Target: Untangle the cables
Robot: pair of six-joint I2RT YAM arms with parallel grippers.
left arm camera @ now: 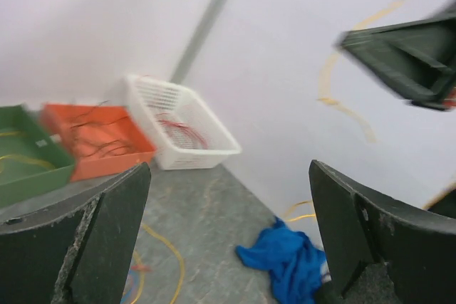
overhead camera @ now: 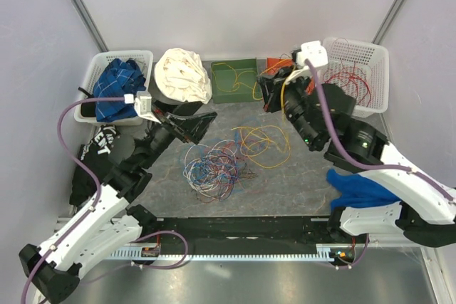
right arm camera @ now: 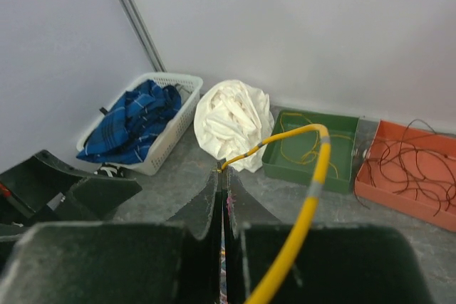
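Right wrist view: right end effector pinches a yellow cable; left end effector spread wide, near tangled cables on the worktop.

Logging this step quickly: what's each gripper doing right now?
Left gripper: open, holding nothing.
Right gripper: closed on a yellow cable.
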